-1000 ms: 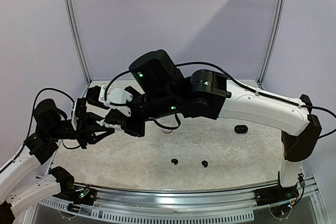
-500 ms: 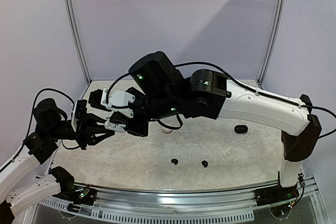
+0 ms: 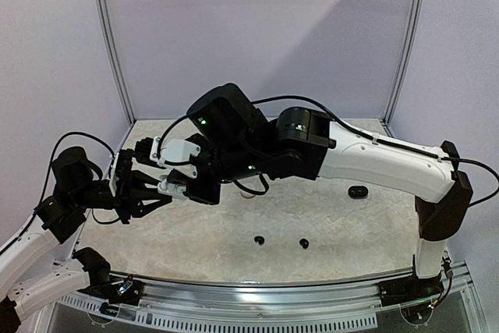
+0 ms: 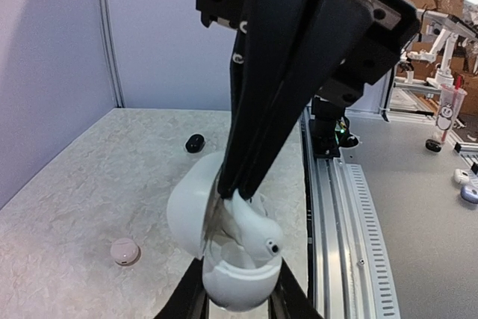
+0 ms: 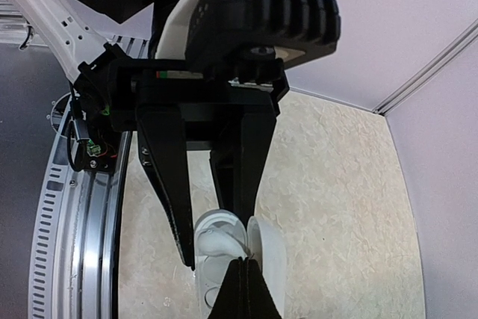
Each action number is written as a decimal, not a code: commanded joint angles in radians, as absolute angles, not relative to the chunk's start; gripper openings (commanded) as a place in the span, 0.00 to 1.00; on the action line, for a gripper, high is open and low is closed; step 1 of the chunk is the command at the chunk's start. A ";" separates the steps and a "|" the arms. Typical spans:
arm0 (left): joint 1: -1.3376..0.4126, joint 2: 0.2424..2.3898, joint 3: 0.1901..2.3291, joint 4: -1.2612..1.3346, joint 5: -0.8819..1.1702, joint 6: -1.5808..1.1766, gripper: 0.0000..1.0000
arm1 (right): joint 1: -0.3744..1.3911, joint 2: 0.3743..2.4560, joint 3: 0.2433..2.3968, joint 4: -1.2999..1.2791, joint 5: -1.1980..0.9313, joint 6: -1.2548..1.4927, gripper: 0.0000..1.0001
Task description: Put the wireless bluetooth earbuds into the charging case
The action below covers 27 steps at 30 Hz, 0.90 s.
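Above the desk's point(image 3: 195, 251) left side, left pincer point(image 4: 239, 302) clamped around open white charging case point(image 4: 231, 283), lid point(image 4: 187, 211) swung back, right pincer point(image 4: 224, 198) pinched together on white earbud point(image 4: 254, 233) resting partly inside the case's bowl, black earbuds point(image 3: 259, 240) lying loose on desk, well apart from it

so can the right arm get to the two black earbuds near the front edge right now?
Probably not yet. Nothing blocks the black earbuds, but the right gripper looks shut on a white earbud at the white case held by the left gripper.
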State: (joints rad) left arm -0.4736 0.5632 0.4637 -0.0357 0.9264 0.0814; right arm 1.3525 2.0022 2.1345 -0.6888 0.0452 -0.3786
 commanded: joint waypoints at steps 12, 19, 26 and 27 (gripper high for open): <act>-0.495 0.572 0.477 0.073 0.831 -0.065 0.00 | 1.352 2.065 2.157 -0.702 0.123 -0.294 0.00; -0.498 0.574 0.476 0.081 0.822 -0.068 0.00 | 1.353 2.072 2.157 -0.711 0.113 -0.277 0.11; -0.497 0.572 0.474 0.080 0.827 -0.066 0.00 | 1.353 2.075 2.155 -0.705 0.085 -0.272 0.15; -0.498 0.572 0.473 0.079 0.828 -0.063 0.00 | 1.353 2.077 2.155 -0.705 0.076 -0.270 0.16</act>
State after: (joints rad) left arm -0.4808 0.5766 0.4637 0.0021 0.8261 -0.0574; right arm 1.3479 2.0270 2.1513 -0.6659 0.1226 -0.2882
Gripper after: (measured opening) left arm 0.236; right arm 0.150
